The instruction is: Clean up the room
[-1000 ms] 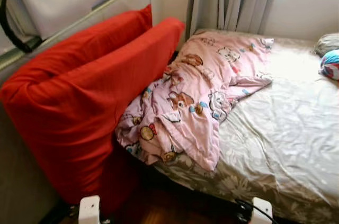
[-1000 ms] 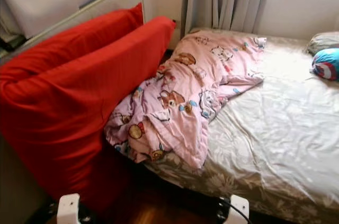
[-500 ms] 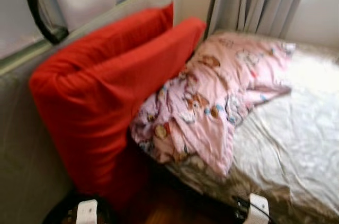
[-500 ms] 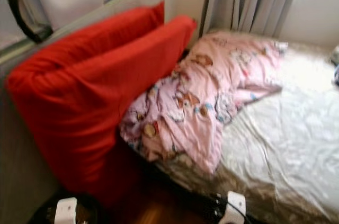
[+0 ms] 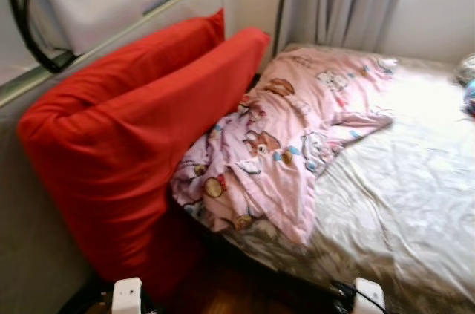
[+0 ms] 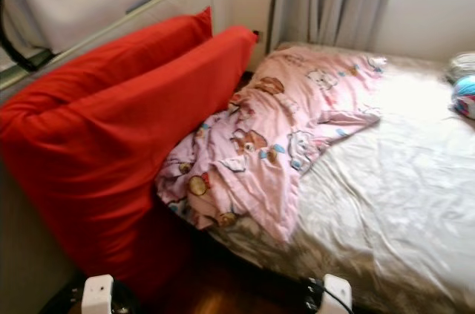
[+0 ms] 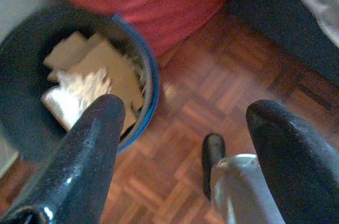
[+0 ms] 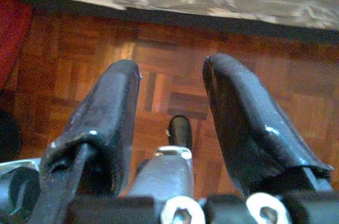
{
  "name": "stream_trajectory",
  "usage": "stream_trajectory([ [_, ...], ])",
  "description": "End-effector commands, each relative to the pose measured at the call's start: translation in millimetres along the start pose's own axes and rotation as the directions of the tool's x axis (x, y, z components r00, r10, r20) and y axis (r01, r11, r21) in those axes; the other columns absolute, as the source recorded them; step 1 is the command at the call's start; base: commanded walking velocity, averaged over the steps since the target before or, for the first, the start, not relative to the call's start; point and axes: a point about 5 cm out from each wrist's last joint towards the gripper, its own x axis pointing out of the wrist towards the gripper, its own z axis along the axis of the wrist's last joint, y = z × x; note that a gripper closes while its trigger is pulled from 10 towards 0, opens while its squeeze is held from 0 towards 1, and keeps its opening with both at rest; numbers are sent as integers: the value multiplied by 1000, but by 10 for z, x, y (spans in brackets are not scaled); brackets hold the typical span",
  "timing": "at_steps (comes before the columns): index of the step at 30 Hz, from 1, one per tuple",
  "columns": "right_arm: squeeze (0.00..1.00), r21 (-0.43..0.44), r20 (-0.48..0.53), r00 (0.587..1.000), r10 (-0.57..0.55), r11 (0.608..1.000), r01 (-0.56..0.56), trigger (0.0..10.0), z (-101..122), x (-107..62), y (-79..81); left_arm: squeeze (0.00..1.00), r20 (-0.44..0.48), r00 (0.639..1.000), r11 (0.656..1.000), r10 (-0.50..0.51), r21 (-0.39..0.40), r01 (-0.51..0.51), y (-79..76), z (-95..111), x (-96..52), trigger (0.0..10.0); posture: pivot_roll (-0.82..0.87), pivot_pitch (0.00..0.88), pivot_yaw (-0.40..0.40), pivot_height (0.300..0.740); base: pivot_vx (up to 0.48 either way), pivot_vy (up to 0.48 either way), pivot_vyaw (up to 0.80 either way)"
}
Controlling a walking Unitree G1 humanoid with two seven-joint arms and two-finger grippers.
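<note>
A crumpled pink cartoon-print blanket [image 5: 282, 143] lies across the near left part of the bed [image 5: 401, 195], spilling over its edge. A big red cushion [image 5: 133, 143] leans against a grey mattress stood on its side on the left, touching the blanket. My left gripper [image 7: 188, 107] hangs low and open above the parquet floor, beside a blue-rimmed bin [image 7: 151, 75] holding paper scraps [image 7: 100, 70]. My right gripper [image 8: 172, 68] hangs open over the parquet near the bed's foot, nothing between its fingers.
A white handbag [image 5: 82, 2] hangs above the upright mattress at the upper left. Grey curtains [image 5: 334, 2] close the far corner. A blue object [image 6: 464, 96] lies on the bed's far right. Dark parquet [image 5: 223, 292] runs between cushion and bed.
The head camera swung left, then back right, so the whole picture shifted. Blanket, cushion and bed keep the same places relative to each other.
</note>
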Motion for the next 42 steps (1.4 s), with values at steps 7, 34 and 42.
stream_trajectory([
  [7, 0, 1, -1, 1000, 30, 1000, -30, 10000, 18, 12, 70, 0, -3, 1000, 1000, -4, 8, 4, -18, -13, -2, 10000, -29, 0, 22, 740, 303, 0, 114],
  [34, 0, 11, 38, 998, 42, 999, -42, 10000, 77, 14, 57, 0, 67, 998, 998, -20, -64, 25, -74, 109, 21, 10000, -28, 0, 2, 740, 193, 0, 96],
  [42, 0, -65, 179, 982, 63, 996, -52, 10000, 354, 30, 103, 0, 209, 978, 991, -2, -127, 30, -42, 383, 44, 10000, -19, 0, -25, 740, 0, 0, 0],
])
